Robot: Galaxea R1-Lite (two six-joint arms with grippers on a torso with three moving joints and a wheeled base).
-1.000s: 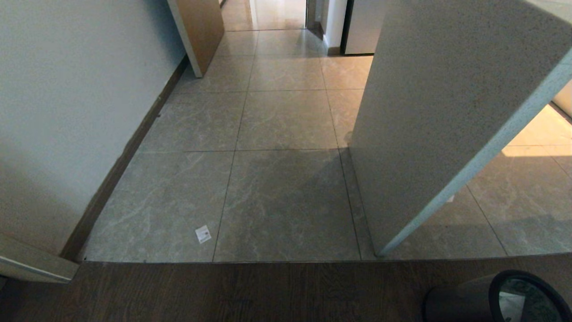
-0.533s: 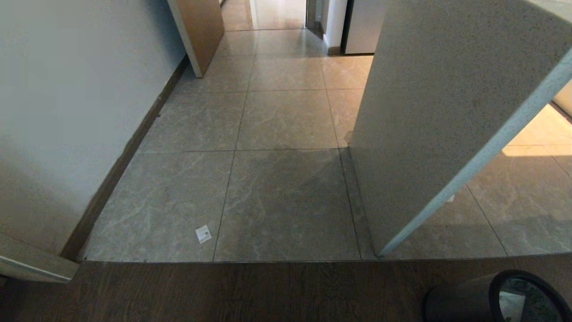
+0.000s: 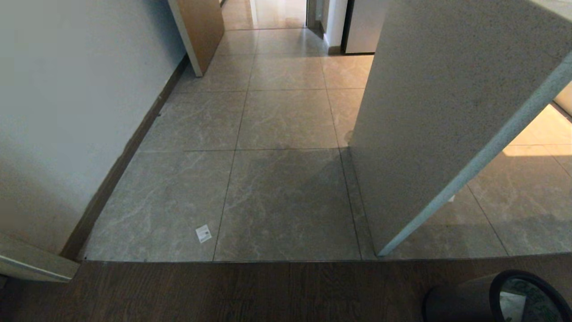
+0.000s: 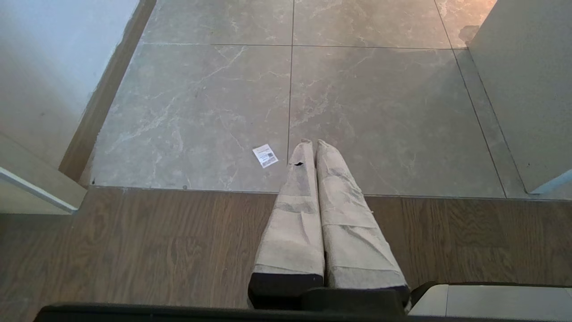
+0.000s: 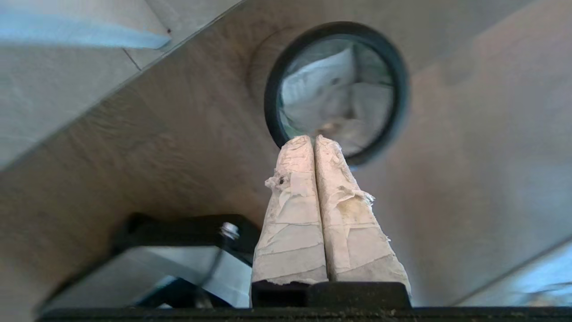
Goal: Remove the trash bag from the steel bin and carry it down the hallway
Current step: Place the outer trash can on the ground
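Note:
The steel bin (image 3: 464,299) stands on the dark wood floor at the bottom right of the head view, its black rim (image 5: 272,80) round and seen from above in the right wrist view. The trash bag (image 5: 333,94) lies crumpled and whitish inside it. My right gripper (image 5: 314,137) hangs above the bin's near rim, its taped fingers pressed together with nothing between them. My left gripper (image 4: 313,142) is parked low over the wood floor's edge, also shut and empty. The hallway (image 3: 286,53) runs ahead on glossy beige tiles. Neither arm shows in the head view.
A white paper scrap (image 3: 203,233) lies on the tiles near the wood threshold. A white wall with dark skirting (image 3: 134,134) bounds the left. A pale speckled partition (image 3: 438,112) juts in on the right. A wooden door (image 3: 199,31) stands open further down.
The head view is almost the same, with no shift of the bin at the bottom edge. No arm has come into it.

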